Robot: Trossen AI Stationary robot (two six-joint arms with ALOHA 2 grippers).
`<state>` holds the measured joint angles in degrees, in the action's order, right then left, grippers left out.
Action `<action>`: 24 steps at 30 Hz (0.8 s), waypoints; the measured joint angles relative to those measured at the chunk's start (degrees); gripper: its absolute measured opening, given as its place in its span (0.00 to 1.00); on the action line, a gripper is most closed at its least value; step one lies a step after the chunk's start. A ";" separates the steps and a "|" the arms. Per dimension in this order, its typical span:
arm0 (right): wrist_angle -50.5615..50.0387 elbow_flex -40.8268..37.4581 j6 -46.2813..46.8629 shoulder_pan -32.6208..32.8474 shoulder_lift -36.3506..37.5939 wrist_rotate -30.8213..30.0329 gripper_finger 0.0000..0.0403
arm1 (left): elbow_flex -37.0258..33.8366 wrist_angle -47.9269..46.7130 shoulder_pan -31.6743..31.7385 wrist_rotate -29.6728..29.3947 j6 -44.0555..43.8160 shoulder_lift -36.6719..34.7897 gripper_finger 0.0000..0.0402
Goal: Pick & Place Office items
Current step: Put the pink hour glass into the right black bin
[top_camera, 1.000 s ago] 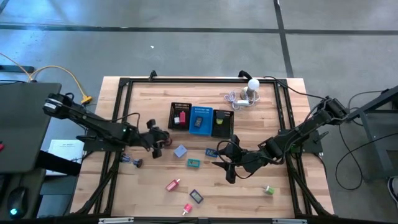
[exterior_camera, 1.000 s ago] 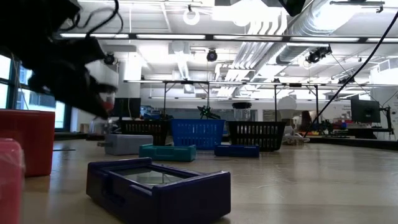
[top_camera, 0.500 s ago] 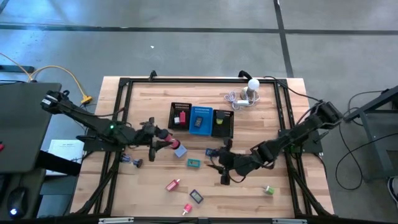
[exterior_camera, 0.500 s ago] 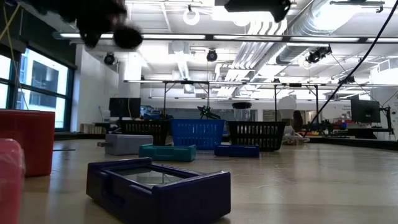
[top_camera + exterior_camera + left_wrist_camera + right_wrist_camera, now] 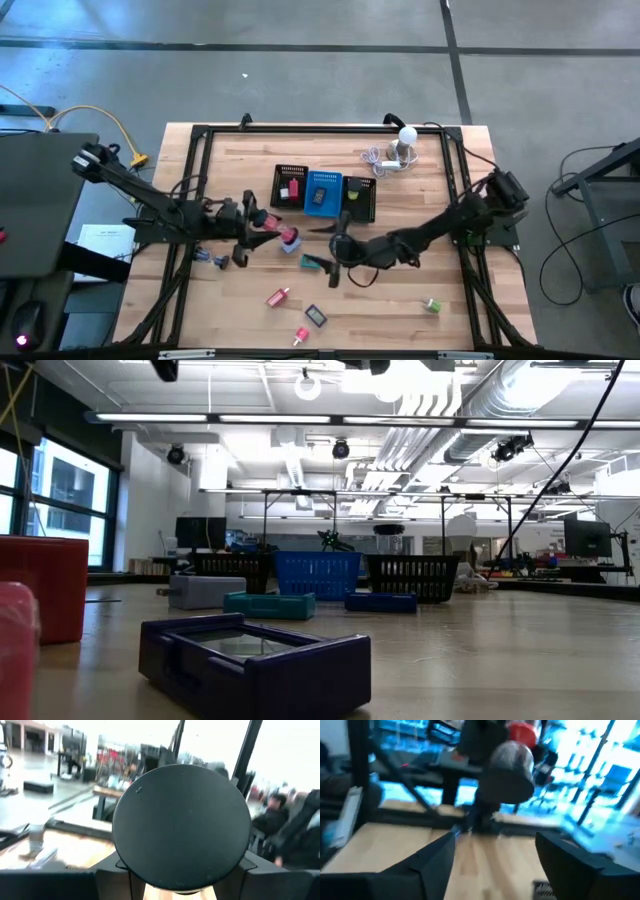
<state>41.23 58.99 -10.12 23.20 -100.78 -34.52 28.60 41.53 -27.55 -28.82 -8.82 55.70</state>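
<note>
1. red spool (image 5: 290, 237) is clamped in the left gripper (image 5: 280, 232), raised over the table (image 5: 440, 330) just at 6 o'clock of the tray's (image 5: 325, 194) left black section; in the left wrist view a round black disc (image 5: 181, 827) fills the gap between the fingers.
2. grey-blue block (image 5: 291, 245) lies directly under the spool, partly hidden by it.
3. teal block (image 5: 315, 263) sits on the wood at 4 o'clock of the spool, right beside the right gripper (image 5: 336, 262).
4. right gripper: fingers apart, nothing between them; the right wrist view looks across at the left gripper and its red piece (image 5: 522, 734).
5. toward 6 o'clock on the table: pink clip (image 5: 278, 296), navy block (image 5: 315, 316), second pink piece (image 5: 301, 335); green piece (image 5: 431, 305) at 4 o'clock.
6. white ball-topped gadget (image 5: 404, 141) with cable at 1 o'clock of the tray.
</note>
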 joint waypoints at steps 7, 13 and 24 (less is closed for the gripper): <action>10.23 -0.01 -7.62 -1.66 0.01 2.13 0.71 | 0.00 17.57 0.09 -0.66 4.27 7.92 0.39; 14.84 -0.01 -11.58 -1.90 0.03 5.70 0.67 | 0.00 27.29 0.15 -2.06 9.31 13.23 0.39; 16.86 -0.01 -16.16 -2.78 0.03 4.92 0.68 | 0.00 32.79 1.07 -2.75 10.54 16.08 0.39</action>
<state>58.08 58.98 -26.28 20.43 -100.75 -29.60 28.60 74.32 -26.48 -31.57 1.72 71.79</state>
